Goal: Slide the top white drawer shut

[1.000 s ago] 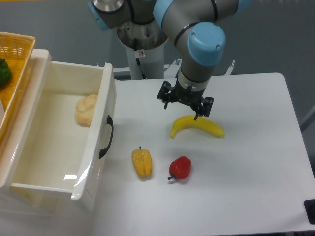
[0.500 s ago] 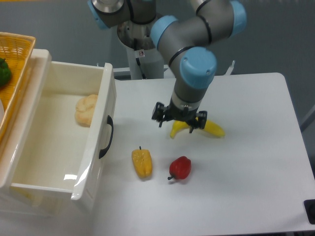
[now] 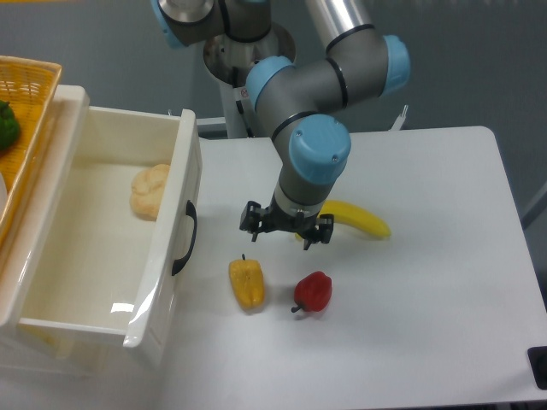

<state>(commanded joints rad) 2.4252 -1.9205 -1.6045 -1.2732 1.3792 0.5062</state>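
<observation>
The top white drawer (image 3: 167,248) stands pulled far out at the left, a deep cream-white box with a black curved handle (image 3: 185,237) on its front panel. A pale bread roll (image 3: 150,190) lies inside it. My gripper (image 3: 286,236) hangs over the table to the right of the drawer front, roughly a hand's width from the handle, pointing down. Its fingers are spread apart and nothing is between them.
A yellow pepper (image 3: 246,283) and a red pepper (image 3: 313,291) lie just below the gripper. A banana (image 3: 359,219) lies behind it, partly hidden by the wrist. A yellow woven basket (image 3: 26,111) with a green vegetable (image 3: 7,125) sits on top of the cabinet at far left.
The arm has swung left and toward the front, carrying the gripper from above the banana to a spot nearer the drawer front. The drawer and the fruit have not moved.
</observation>
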